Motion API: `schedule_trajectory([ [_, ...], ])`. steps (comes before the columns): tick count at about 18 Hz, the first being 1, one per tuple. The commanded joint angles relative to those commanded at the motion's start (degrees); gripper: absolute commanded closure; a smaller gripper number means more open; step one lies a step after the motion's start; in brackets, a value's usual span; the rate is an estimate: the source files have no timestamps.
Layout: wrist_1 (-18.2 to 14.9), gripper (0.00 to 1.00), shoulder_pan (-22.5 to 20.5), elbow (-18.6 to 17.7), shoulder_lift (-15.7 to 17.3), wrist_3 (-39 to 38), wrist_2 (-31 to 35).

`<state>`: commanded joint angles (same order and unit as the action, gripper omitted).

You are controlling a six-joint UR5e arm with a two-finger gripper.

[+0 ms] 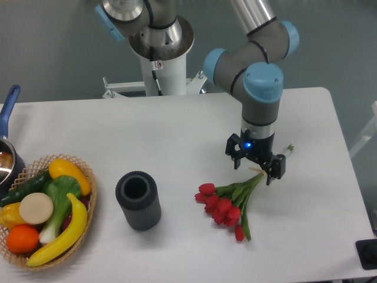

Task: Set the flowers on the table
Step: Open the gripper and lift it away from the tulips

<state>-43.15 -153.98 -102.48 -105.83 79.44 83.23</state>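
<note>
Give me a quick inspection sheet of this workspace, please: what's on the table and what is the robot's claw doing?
Surface: white table, matte, rounded corners.
Job's things: flowers, a bunch of red tulips, lie flat on the table, heads toward the front, stems pointing back right under the gripper.
Clutter: dark ribbed cylinder, upright and open on top; wicker basket of fruit and vegetables at the left edge; pot with a blue handle at the far left, mostly cut off.
Grippers: gripper open, above the stems, holding nothing.
Cables: a thin one runs down the white robot pedestal.
Surroundings: grey wall behind; dark object at the lower right corner, unclear what.
</note>
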Motion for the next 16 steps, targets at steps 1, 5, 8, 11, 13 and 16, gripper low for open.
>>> schedule_trajectory([
  [1,-0.7,0.00,-0.3,0.1,0.8,1.2,0.1],
  [5,-6.7,0.00,-1.6,1.4,4.7,6.6,0.5],
  [8,-17.2,0.00,-3.2,5.3,7.7,11.4,0.5],
  [11,-25.7,0.00,-3.8,9.1,9.6,15.3,0.5],
  [13,-27.9,0.00,-4.8,9.9,10.6,16.7,0.5],
  [16,-28.8,0.00,-7.9,9.3,12.2,22.8,0.4],
])
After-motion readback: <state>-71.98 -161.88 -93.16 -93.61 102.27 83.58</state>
